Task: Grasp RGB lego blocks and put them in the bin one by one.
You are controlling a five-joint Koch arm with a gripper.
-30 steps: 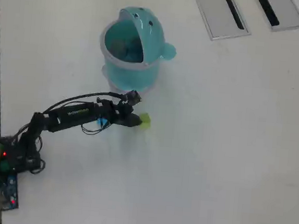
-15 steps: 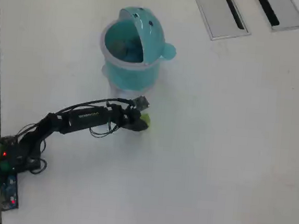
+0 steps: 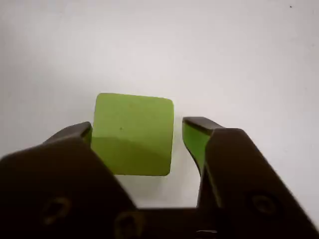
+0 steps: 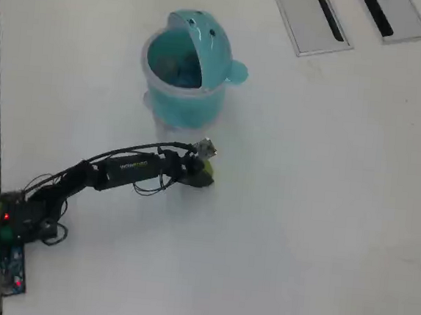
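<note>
Between the end effector point(image 3: 137, 132) jaws: a yellow-green block point(image 3: 133, 134), unmarked.

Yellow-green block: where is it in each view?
Wrist view: the yellow-green block sits centre frame on the white table, between the open jaws of the gripper.
Overhead view: only a sliver of the block shows at the arm's tip, below the teal bin.
Shared landmark: the gripper itself.
</note>
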